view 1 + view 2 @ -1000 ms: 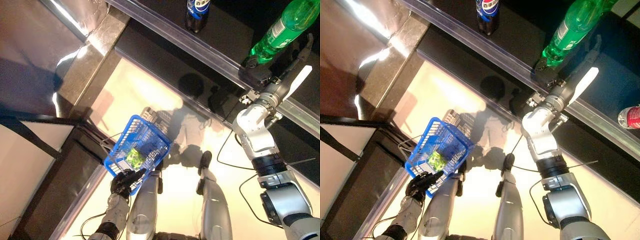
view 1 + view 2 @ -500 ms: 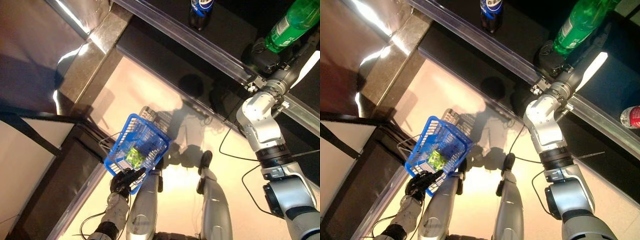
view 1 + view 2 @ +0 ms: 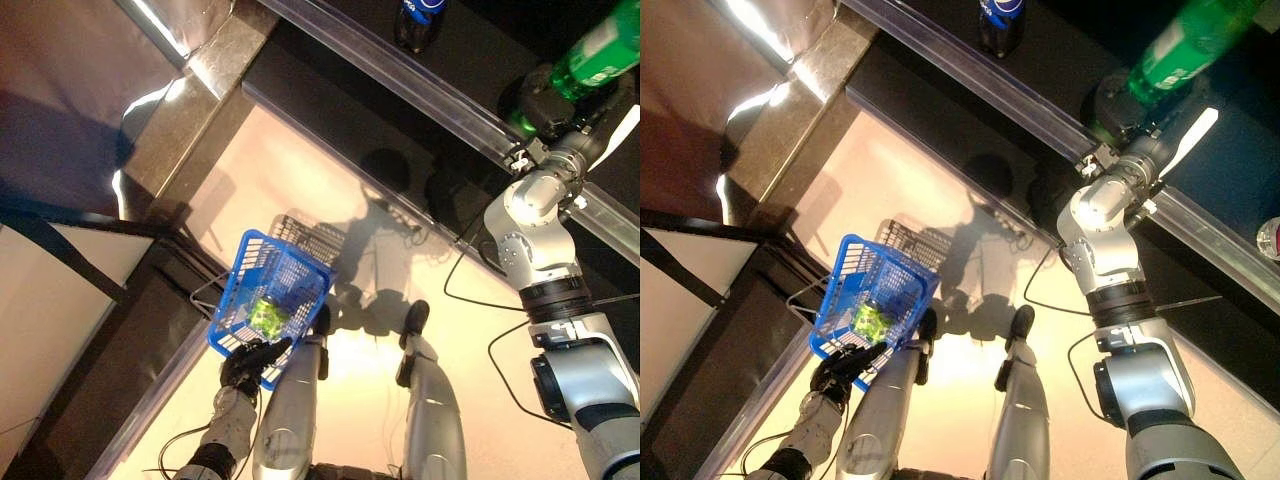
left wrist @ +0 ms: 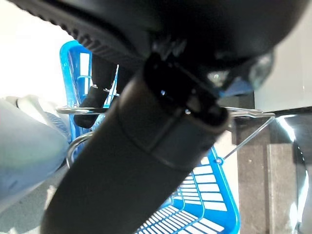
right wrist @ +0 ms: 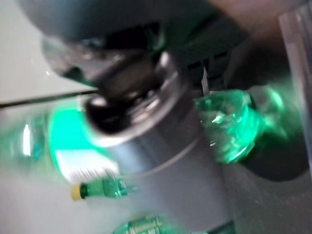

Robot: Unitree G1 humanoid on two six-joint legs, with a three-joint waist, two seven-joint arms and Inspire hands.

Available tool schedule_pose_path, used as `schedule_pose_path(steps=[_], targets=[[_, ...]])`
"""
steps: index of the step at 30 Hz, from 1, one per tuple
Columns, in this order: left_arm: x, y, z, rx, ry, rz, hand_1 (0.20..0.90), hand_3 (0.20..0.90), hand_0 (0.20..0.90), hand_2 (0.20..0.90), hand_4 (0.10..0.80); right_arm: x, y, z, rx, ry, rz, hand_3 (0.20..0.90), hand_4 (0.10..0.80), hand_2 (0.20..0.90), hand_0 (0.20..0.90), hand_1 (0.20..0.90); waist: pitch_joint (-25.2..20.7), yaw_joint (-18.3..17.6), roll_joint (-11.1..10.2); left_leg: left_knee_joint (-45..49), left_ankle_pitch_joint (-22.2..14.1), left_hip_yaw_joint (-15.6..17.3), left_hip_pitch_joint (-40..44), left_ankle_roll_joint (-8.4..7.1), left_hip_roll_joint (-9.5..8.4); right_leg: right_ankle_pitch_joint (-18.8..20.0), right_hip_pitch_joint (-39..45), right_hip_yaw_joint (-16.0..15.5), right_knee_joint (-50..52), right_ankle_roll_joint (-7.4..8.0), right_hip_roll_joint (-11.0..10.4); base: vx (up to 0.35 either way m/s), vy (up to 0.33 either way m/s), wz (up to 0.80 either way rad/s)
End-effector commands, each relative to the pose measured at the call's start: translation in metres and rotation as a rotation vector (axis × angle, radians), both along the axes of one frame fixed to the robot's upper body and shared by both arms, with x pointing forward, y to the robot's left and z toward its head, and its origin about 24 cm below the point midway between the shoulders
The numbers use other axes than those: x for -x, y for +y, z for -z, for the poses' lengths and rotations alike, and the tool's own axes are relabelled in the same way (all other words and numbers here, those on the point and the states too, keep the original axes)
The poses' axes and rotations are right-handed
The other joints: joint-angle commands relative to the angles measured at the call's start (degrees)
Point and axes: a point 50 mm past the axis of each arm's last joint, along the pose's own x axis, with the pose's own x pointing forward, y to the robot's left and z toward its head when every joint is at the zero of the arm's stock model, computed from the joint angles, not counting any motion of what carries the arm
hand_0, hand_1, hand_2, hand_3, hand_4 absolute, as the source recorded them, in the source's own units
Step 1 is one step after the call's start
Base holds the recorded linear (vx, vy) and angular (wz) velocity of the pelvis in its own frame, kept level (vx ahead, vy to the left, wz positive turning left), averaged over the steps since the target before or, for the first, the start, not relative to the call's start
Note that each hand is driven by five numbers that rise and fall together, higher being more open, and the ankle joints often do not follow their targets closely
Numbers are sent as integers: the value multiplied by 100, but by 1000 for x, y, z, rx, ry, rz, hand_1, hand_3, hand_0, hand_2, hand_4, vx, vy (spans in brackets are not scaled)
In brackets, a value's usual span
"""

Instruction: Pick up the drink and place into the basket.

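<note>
My right hand [image 3: 541,98] is up at the dark shelf at the far right, closing on a large green drink bottle [image 3: 602,58]. The bottle still stands on the shelf, and the white thumb cover [image 3: 1186,143] sticks out beside it. The right wrist view shows the green bottle [image 5: 233,127] close against the hand. Low on my left hangs a blue wire basket [image 3: 290,268], with a small green item [image 3: 266,316] inside. My left hand [image 3: 248,363] is shut on the basket's wire handle [image 4: 86,110]. Basket and bottle are far apart.
A dark cola bottle [image 3: 418,14] stands on the shelf at the far middle, behind a long metal rail [image 3: 440,98]. A red-labelled bottle [image 3: 1270,236] lies at the right edge. Another small green bottle [image 5: 101,189] shows in the right wrist view. A dark counter [image 3: 60,330] runs along the left.
The whole view has shifted a little. My right hand has moved a little and begun to close on the green bottle. The basket stays in my left hand.
</note>
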Motion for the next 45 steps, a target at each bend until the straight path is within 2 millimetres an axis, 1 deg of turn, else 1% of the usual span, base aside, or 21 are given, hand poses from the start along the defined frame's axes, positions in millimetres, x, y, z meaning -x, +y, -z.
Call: schedule_pose_path(steps=[1, 4, 13, 15, 18, 21, 24, 26, 28, 29, 30, 32, 34, 37, 39, 40, 41, 43, 45], targets=[[31, 25, 8, -46, 28, -37, 300, 200, 300, 300, 100, 24, -8, -84, 79, -345, -43, 200, 100, 300, 300, 300, -106, 44, 76, 91, 199, -412, -247, 170, -204, -811, 159, -153, 824, 13, -68, 0, 0, 0], [33, 27, 10, -45, 36, -52, 300, 200, 300, 300, 100, 21, -11, -82, 61, -338, -59, 200, 100, 300, 300, 300, -106, 64, 75, 122, 173, -423, -237, 183, -228, -827, 172, -149, 852, 15, -76, 0, 0, 0], [31, 32, 6, -54, 18, -46, 300, 200, 300, 300, 100, 17, -26, -92, 72, -317, -20, 200, 100, 300, 300, 300, -106, 156, 78, 106, 181, -426, -210, 193, -244, -818, 219, -219, 835, 43, -100, -10, 1, 0], [30, 34, 5, -55, 14, -46, 300, 200, 300, 300, 100, 18, -26, -96, 80, -325, -20, 200, 100, 300, 300, 300, -106, 163, 74, 101, 179, -427, -196, 198, -252, -823, 228, -230, 844, 46, -95, -54, 4, 3], [32, 39, 3, -41, -37, -95, 300, 200, 300, 300, 100, 20, -22, -98, 113, -347, -35, 200, 100, 300, 300, 300, -106, 158, 68, 89, 176, -457, -125, 198, -254, -856, 286, -224, 870, 27, -68, -40, 15, 2], [21, 41, -10, -43, -140, -96, 300, 200, 300, 300, 100, 28, -9, -102, 178, -384, -62, 200, 100, 300, 300, 300, -106, 132, 67, 61, 162, -434, -9, 198, -254, -913, 379, -241, 905, 13, -76, -35, 30, 0], [16, 42, -17, -51, -172, -92, 300, 200, 300, 300, 100, 34, -3, -102, 204, -401, -76, 200, 100, 300, 300, 300, -106, 114, 63, 74, 151, -423, 46, 197, -260, -936, 434, -247, 933, 5, -87, -11, 4, 0], [7, 47, -31, -73, -272, -84, 300, 200, 300, 300, 100, 47, 13, -102, 283, -441, -124, 200, 100, 300, 300, 300, -106, 63, 43, 100, 122, -417, 240, 175, -250, -1026, 625, -260, 1014, -21, -99, -42, 27, 0], [1, 49, -41, -84, -334, -72, 300, 200, 300, 300, 100, 54, 21, -100, 334, -458, -156, 200, 100, 300, 300, 300, -106, 27, 39, 119, 106, -414, 380, 158, -235, -1083, 766, -276, 1061, -55, -100, -16, 33, -3], [-1, 50, -49, -97, -374, -58, 300, 200, 300, 300, 100, 59, 26, -97, 366, -460, -179, 200, 100, 300, 300, 300, -106, 8, 34, 122, 87, -421, 524, 151, -231, -1138, 903, -286, 1109, -81, -98, 7, 26, -3], [-2, 50, -51, -96, -395, -54, 300, 200, 300, 300, 100, 61, 28, -94, 382, -460, -194, 200, 100, 300, 300, 300, -106, -1, 31, 121, 77, -423, 599, 144, -230, -1164, 977, -288, 1124, -94, -96, 0, 0, 0], [-6, 48, -66, -87, -474, -29, 300, 200, 300, 300, 100, 69, 39, -82, 445, -453, -252, 200, 100, 300, 300, 300, -106, -23, 8, 110, 39, -436, 946, 115, -227, -1262, 1342, -307, 1157, -145, -98, 65, 17, 3], [-6, 46, -74, -90, -523, 7, 300, 200, 300, 300, 100, 73, 42, -76, 469, -451, -296, 200, 100, 300, 300, 300, -133, -21, -9, 88, 37, -453, 1123, 93, -225, -1306, 1563, -338, 1132, -173, -104, 57, -2, 2], [-4, 43, -87, -87, -584, 79, 300, 200, 300, 300, 100, 81, 47, -62, 503, -424, -378, 200, 100, 300, 300, 300, -347, 12, -40, -43, 61, -491, 1403, 49, -201, -1359, 1910, -411, 1017, -214, -93, 82, -19, 9], [-4, 41, -91, -74, -598, 99, 300, 200, 300, 300, 100, 83, 51, -57, 504, -414, -422, 200, 100, 300, 300, 300, -426, 26, -46, -106, 79, -503, 1498, 31, -188, -1378, 2021, -443, 974, -221, -84, 59, -18, 14], [-3, 39, -94, -66, -609, 114, 300, 200, 300, 300, 100, 85, 55, -52, 509, -404, -459, 200, 100, 300, 300, 300, -483, 35, -54, -154, 88, -508, 1579, 18, -179, -1394, 2111, -456, 940, -225, -73, 80, -15, 9], [-2, 35, -100, -65, -628, 149, 300, 200, 300, 300, 100, 89, 66, -44, 523, -383, -533, 200, 100, 300, 300, 300, -583, 46, -71, -252, 118, -511, 1726, 2, -167, -1414, 2265, -465, 874, -228, -45, 87, -19, 7], [-2, 33, -104, -59, -647, 174, 300, 200, 300, 300, 100, 91, 74, -38, 537, -369, -601, 200, 100, 300, 300, 300, -645, 62, -74, -325, 152, -516, 1825, -12, -156, -1427, 2377, -477, 815, -232, -25, 50, -17, 2], [-1, 28, -112, -53, -672, 207, 300, 200, 300, 300, 100, 95, 87, -27, 535, -347, -700, 200, 100, 300, 300, 300, -740, 92, -94, -417, 157, -514, 1965, -25, -145, -1453, 2549, -518, 734, -237, -1, 41, -22, 4]])
